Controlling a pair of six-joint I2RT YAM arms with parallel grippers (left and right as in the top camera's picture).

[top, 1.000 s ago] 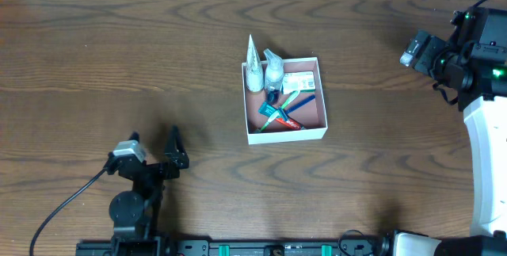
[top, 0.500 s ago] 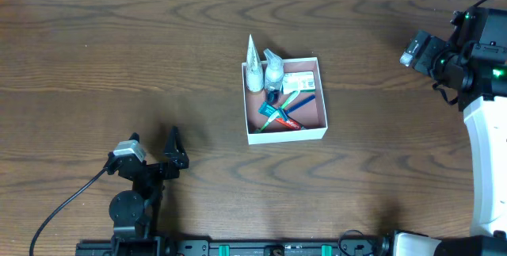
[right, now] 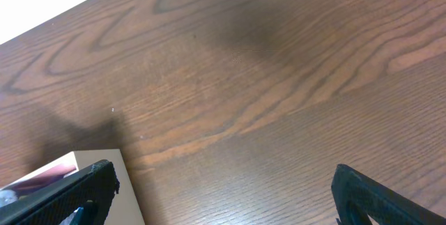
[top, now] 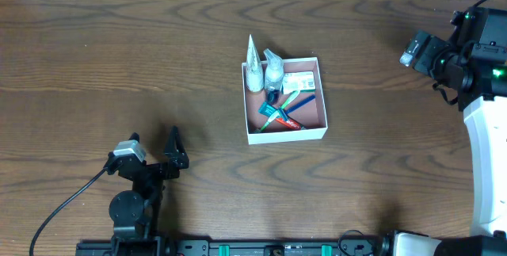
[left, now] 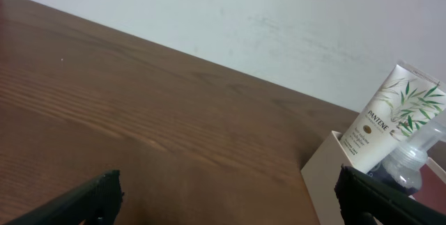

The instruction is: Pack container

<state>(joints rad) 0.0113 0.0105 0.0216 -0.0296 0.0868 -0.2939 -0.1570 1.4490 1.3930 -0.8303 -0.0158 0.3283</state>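
Observation:
The container (top: 287,135), a shallow white box with a pink inside, sits mid-table. It holds a white tube (top: 253,70) leaning on its far-left corner, a clear bottle (top: 273,67), a small box (top: 299,81) and a toothpaste and toothbrush (top: 283,113). My left gripper (top: 154,139) stands open and empty near the front left, well clear of the box. The left wrist view shows its jaws (left: 230,197) wide apart, with the container wall (left: 324,183) and tube (left: 387,124) to the right. My right gripper (top: 434,56) is at the far right, open (right: 223,197), with the container's corner (right: 129,200) by its left finger.
Bare dark wood table (top: 119,50) surrounds the box on all sides. A black cable (top: 63,204) trails from the left arm toward the front edge. The right arm's white body (top: 485,161) stands along the right edge. A pale wall (left: 279,16) lies beyond the table's far edge.

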